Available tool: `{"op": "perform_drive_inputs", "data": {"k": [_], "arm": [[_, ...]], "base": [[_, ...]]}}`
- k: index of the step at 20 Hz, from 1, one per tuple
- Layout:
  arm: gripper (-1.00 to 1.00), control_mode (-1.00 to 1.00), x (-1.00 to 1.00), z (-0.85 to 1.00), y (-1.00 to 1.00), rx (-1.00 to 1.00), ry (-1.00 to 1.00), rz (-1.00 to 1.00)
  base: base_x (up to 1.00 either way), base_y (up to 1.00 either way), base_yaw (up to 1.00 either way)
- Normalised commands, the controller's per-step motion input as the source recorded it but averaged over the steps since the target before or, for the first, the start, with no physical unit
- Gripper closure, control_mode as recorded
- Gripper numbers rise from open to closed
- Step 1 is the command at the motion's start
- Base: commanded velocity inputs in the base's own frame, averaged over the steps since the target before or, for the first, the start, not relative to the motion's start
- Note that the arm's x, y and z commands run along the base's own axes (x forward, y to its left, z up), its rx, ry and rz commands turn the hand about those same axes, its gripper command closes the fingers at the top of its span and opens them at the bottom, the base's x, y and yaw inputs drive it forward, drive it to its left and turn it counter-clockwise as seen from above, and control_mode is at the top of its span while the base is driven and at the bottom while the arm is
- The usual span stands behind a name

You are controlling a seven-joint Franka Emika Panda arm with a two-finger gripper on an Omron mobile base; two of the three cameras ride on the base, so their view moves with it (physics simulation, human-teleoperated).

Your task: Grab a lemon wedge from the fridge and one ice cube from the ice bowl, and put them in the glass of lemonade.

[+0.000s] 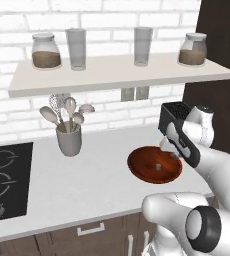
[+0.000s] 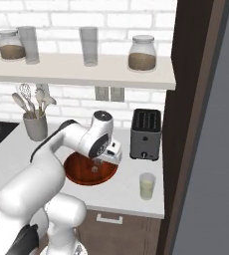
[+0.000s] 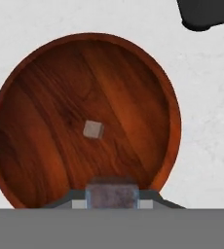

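The reddish-brown ice bowl (image 3: 41, 97) lies on the white counter, also in the left base view (image 1: 139, 172) and the right base view (image 2: 76, 172). One tiny pale ice cube (image 3: 92, 129) rests near its middle. My gripper (image 3: 112, 203) hovers over the bowl's near rim, shut on a second greyish ice cube (image 3: 111, 192) held between the dark fingertips. From the right base view, my gripper (image 2: 99, 161) hangs just above the bowl. The glass of lemonade (image 2: 146, 186) stands to the right, near the counter's front edge. The lemon wedge is out of view.
A dark toaster (image 2: 146, 133) stands behind the bowl to its right. A grey utensil cup (image 1: 69, 140) sits to the left, beside a black cooktop (image 1: 7, 180). A shelf (image 1: 117, 75) with jars and tall glasses hangs overhead. A dark brown cabinet panel (image 2: 186, 99) bounds the counter's right end.
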Motion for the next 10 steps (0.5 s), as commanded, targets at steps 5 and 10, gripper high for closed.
{"op": "perform_drive_inputs", "data": {"k": [5,10], "arm": [[1.00,-1.00,-0.11,0.21,-0.30,-0.09,-0.02,-0.11],[1.00,-1.00,-0.02,0.50,-0.18,-0.37,0.03,-0.18]], "base": [[0.00,0.00,0.00],[0.00,0.00,0.00]]}}
